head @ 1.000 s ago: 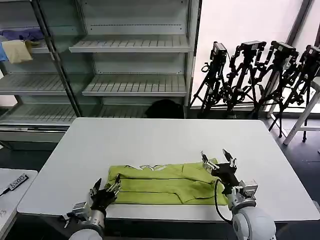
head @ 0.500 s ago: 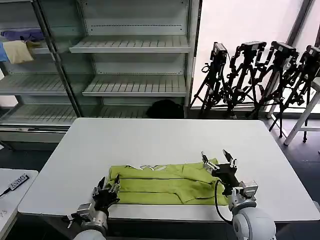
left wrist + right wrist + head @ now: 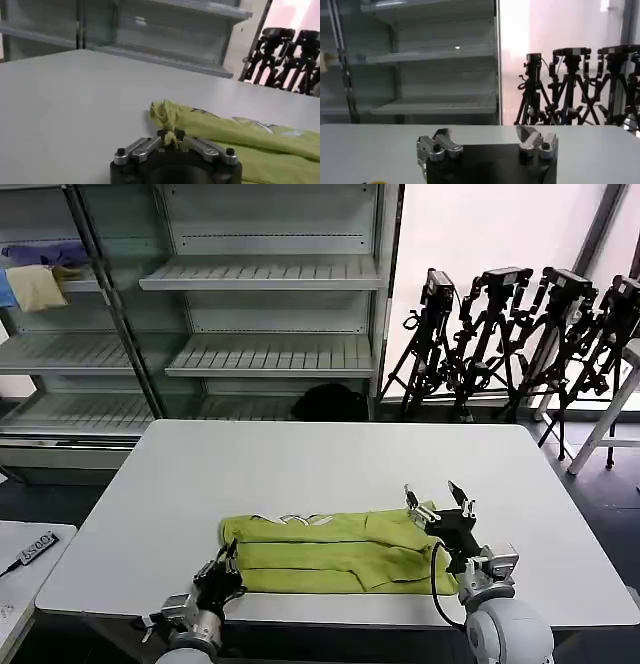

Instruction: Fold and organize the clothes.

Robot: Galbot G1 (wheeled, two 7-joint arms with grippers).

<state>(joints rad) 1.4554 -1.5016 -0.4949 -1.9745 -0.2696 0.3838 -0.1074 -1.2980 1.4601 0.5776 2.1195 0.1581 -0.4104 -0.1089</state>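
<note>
t-shirt (image 3: 330, 552) lies folded lengthwise on our surface (image 3: 300, 464). our left tool (image 3: 171, 136) pinches its left edge; our right tool (image 3: 438, 499) hovers released above its right end.

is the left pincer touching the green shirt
Touching. In the left wrist view the left pincer is shut on a bunched edge of the T-shirt, with the cloth pinched between its tips.
</note>
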